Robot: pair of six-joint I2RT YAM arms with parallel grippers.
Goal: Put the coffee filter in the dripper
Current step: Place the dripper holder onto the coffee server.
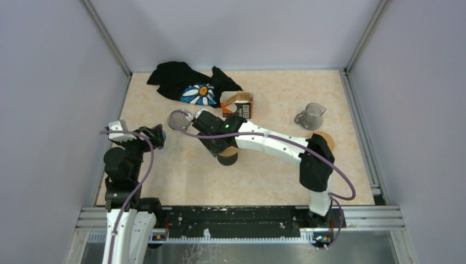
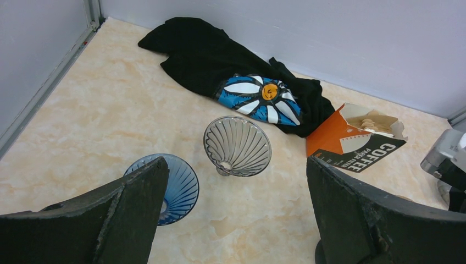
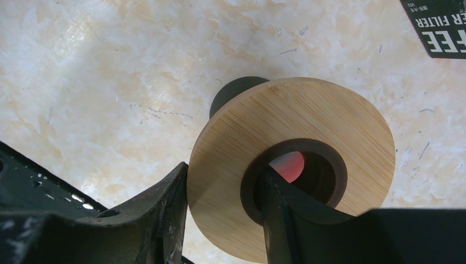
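The orange and black coffee filter box [image 2: 351, 144] lies open on its side, with brown paper filters [image 2: 370, 121] showing inside; it also shows in the top view [image 1: 239, 105]. A clear grey dripper [image 2: 237, 146] and a blue dripper [image 2: 175, 187] stand ahead of my left gripper [image 2: 235, 164], which is open and empty above the table. My right gripper [image 3: 224, 171] is shut on a wooden ring stand [image 3: 308, 118], with one finger outside its rim and the other in its hole. In the top view this gripper [image 1: 222, 149] is at the table's middle.
A black cloth with a blue daisy print [image 1: 192, 85] lies at the back left. A clear handled jug [image 1: 310, 115] and a second wooden ring [image 1: 323, 137] sit at the right. Metal rails border the marble table [image 1: 264, 176].
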